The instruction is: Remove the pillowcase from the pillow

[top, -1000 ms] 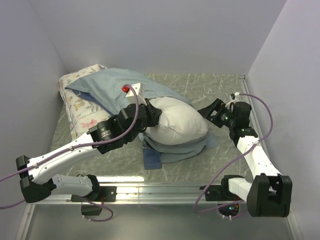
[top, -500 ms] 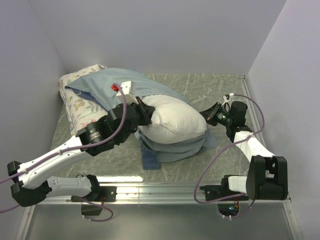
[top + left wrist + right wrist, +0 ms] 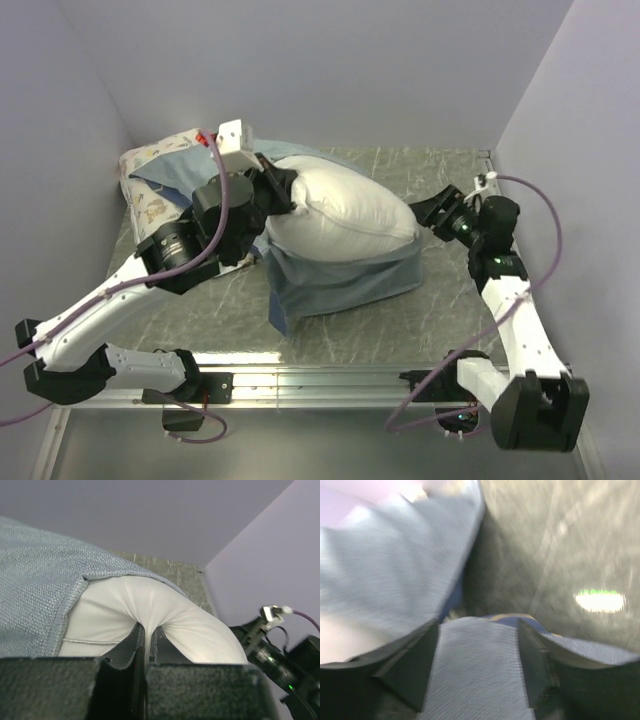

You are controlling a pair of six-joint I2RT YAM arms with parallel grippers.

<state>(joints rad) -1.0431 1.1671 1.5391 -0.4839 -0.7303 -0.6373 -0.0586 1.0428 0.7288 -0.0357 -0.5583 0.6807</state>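
The plump white pillow (image 3: 345, 210) is lifted at its left end, where my left gripper (image 3: 285, 192) is shut on a pinch of its white cover (image 3: 148, 622). The pillowcase (image 3: 345, 282), pale blue-grey side out, hangs round the pillow's underside and trails left over the back (image 3: 35, 595). My right gripper (image 3: 437, 212) is at the pillowcase's right edge. In the right wrist view a taut band of pillowcase (image 3: 475, 665) fills the gap between its fingers (image 3: 415, 665). That view is blurred.
A smaller floral-print pillow (image 3: 148, 205) lies at the back left against the left wall, partly under the pillowcase. The marbled tabletop (image 3: 430, 165) is walled on three sides. A metal rail (image 3: 320, 380) runs along the near edge.
My left gripper has lifted the pillow's left end up and back, drawing more white pillow out of the pillowcase. My right gripper rose a little at the pillowcase's right edge.
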